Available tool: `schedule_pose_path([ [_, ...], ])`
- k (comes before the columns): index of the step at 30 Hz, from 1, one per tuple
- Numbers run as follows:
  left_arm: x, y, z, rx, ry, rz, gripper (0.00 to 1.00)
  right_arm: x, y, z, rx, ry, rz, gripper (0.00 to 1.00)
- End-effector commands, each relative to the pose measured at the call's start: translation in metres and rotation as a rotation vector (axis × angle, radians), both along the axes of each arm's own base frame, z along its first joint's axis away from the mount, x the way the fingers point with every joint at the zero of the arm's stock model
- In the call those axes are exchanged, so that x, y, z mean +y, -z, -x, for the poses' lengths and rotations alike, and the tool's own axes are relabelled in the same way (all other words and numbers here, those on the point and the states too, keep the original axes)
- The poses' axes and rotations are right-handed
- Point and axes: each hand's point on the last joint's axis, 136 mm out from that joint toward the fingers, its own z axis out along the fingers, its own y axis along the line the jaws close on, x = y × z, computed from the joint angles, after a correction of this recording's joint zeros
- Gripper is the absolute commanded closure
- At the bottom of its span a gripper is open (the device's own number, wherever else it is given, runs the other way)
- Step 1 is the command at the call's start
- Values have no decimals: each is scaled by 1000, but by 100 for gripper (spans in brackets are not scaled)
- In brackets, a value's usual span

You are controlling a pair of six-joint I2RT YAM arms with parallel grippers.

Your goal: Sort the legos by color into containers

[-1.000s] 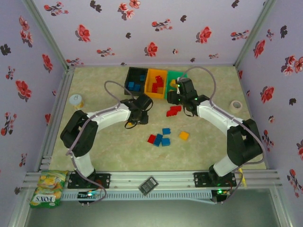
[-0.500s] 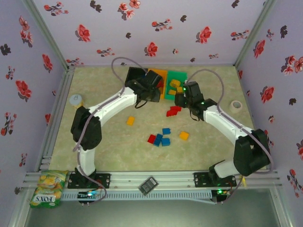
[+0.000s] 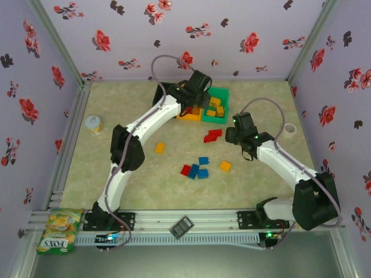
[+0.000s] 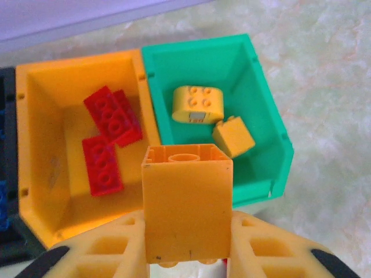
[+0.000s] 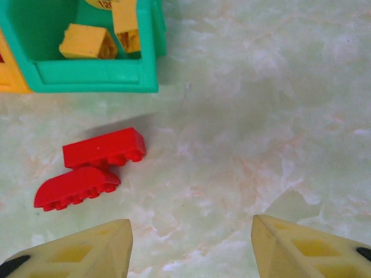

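We find the left gripper (image 4: 186, 249) with its jaws pinching a yellow-orange brick (image 4: 186, 197). It is held over the spot where the orange bin (image 4: 35, 121) and the green bin (image 4: 272, 145) meet. The orange bin contains red bricks (image 4: 113, 119). The green bin contains at least 2 yellow bricks (image 4: 197, 104), 1 rounded and 1 square.

The right gripper (image 5: 191, 249) hangs over the table (image 5: 261, 116), jaws spread with nothing between them. A loose red pair (image 5: 104, 148), touching each other, lies ahead of its left finger, near the green bin's wall.

From above, we count 6 scattered bricks (image 3: 193, 172) mid-table, well apart from both grippers: 1 red, 3 blue and 2 yellow-orange.
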Motion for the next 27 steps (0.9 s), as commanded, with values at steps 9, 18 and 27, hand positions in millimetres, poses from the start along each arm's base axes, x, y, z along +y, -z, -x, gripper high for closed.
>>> schedule_pose_path([
  [9,-40,15,-43,-104,45,95,65,-9,1,7,9,46,-3,43],
  [18,-40,11,-54,-104,31,148,40,-4,6,9,29,25,-20,42],
  [27,-2,-42,-19,-126,15,141,40,25,18,4,47,-45,-83,39],
])
